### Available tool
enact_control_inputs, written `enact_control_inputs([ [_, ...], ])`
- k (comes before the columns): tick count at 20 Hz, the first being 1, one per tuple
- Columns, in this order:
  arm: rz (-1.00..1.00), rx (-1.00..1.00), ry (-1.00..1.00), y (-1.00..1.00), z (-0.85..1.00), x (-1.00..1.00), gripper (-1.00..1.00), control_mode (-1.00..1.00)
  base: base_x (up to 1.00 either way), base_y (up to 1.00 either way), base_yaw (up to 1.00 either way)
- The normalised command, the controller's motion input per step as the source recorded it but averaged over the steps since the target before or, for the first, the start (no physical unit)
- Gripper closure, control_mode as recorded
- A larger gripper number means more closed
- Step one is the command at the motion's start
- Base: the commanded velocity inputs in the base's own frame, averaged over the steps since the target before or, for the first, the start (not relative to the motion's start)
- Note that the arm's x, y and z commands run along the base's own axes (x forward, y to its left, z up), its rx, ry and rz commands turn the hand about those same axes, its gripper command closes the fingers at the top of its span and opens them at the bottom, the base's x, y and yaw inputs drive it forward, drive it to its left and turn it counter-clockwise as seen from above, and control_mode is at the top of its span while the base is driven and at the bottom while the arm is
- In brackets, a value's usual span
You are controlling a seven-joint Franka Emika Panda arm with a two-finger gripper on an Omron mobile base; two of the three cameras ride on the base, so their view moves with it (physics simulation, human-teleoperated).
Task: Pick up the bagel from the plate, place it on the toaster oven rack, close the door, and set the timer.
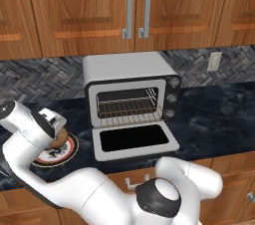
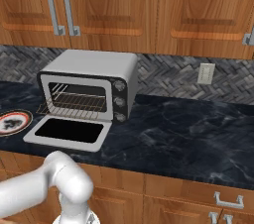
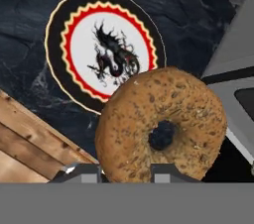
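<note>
Left base view: The gripper [image 1: 56, 132] sits at the left edge of the frame, just above the plate [image 1: 69, 152], clenched on the bagel [image 1: 60, 138]. The bagel is clear of the plate surface, judging by the gap beneath it. The toaster oven [image 1: 130, 85] stands at frame centre with the door [image 1: 134, 142] folded down flat and the toaster oven rack [image 1: 128, 107] exposed in the cavity. To carry out the transfer well, raise the bagel enough to pass over the lowered door, then approach the rack from the front, level with the wire grid.

Right base view: The plate [image 2: 14, 121] lies at the left edge, bare at its centre, just beside the open door [image 2: 69, 133]. The rack [image 2: 79, 101] spans the dark cavity. Three knobs [image 2: 119, 101] run down the right side of the oven front; the timer is presumably one of them, though which cannot be told.

Hand view: The bagel [image 3: 161, 129] fills the lower centre of the frame, held between the finger tips [image 3: 82, 172] at the bottom edge. It is a golden-brown ring with dark speckles and a small dark hole. The plate [image 3: 59, 29] lies behind it at upper left, partly overlapped by it, showing a black rim, red scalloped ring and dark central figure. Keep the grip firm; the hold appears to be near the bagel's edge, so a slip is possible.
</note>
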Motion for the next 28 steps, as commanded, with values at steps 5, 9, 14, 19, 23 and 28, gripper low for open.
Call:
enact_control_inputs([
  [5,-0.08,0.0,-0.01,-0.84,0.48,0.0,1.0,-1.0,0.0,0.0,0.0],
  [9,-0.08,0.0,0.0,-0.84,0.32,0.06,1.0,-1.0,0.0,0.0,0.0],
  [14,-0.03,0.0,0.0,-0.93,0.2,0.35,1.0,-1.0,0.0,0.0,0.0],
  [19,-0.02,0.01,0.0,-0.89,0.17,0.43,1.0,-1.0,0.0,0.0,0.0],
  [23,0.0,0.03,0.0,-0.64,0.0,0.53,1.0,-1.0,0.0,0.0,0.0],
  [28,0.0,0.03,0.0,-0.32,-0.12,0.66,1.0,-1.0,0.0,0.0,0.0],
])
